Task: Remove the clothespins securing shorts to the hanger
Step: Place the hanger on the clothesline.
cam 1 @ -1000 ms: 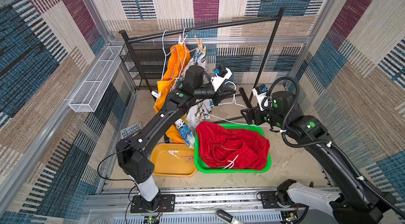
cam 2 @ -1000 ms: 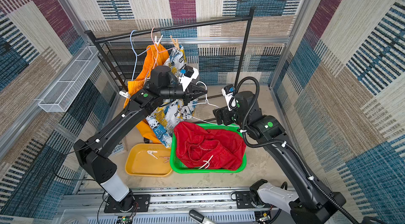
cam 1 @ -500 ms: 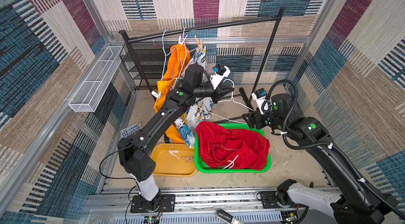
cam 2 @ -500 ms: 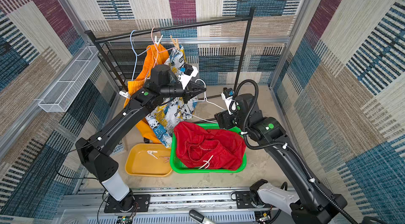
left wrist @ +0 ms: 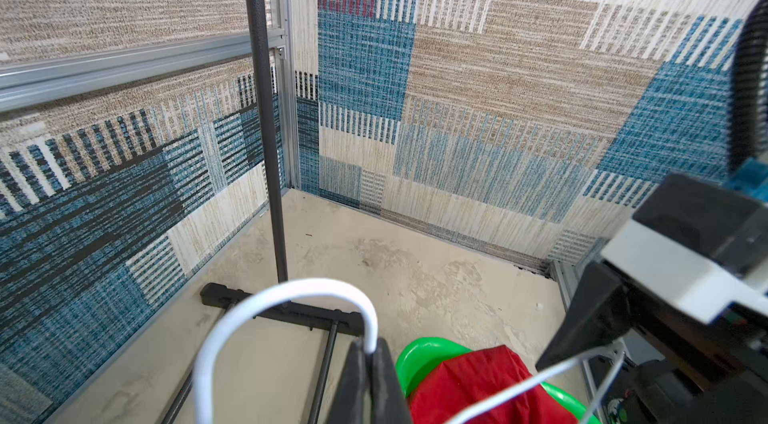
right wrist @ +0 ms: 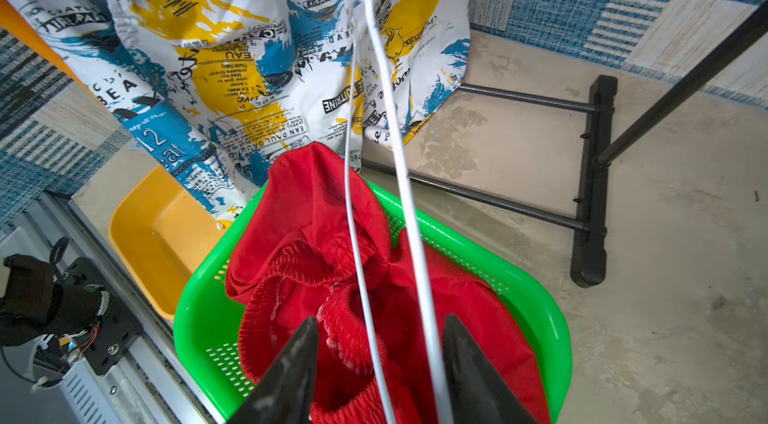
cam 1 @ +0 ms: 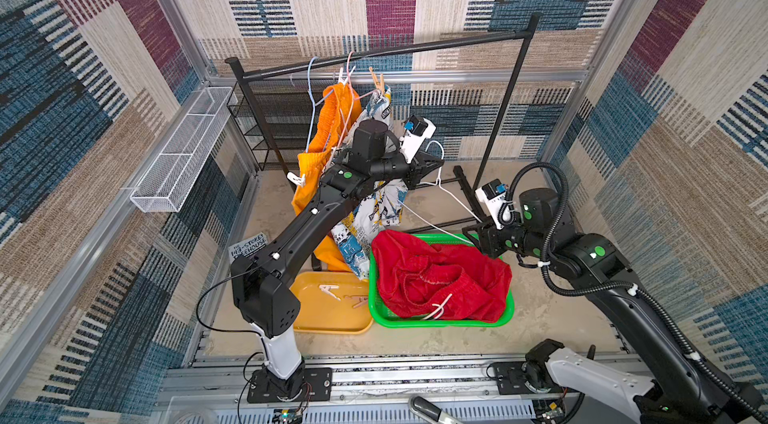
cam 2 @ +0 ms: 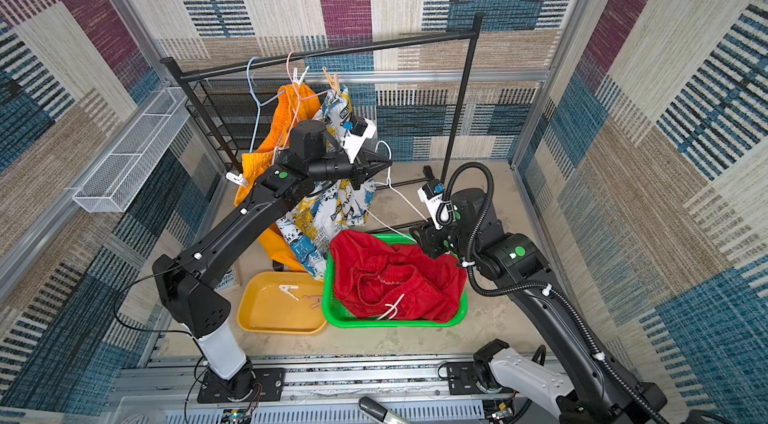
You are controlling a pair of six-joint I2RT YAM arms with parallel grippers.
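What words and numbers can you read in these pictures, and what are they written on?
"143-STOREY TREEHOUSE": on the book lying on the floor.
"POITRINE": black strip on the printed shorts.
"12": blue patch on the same shorts.
"EAN PAUL GAU": same shorts, upside down and cut off.
The shorts' finer print and the label on the right wrist camera are too small to read.
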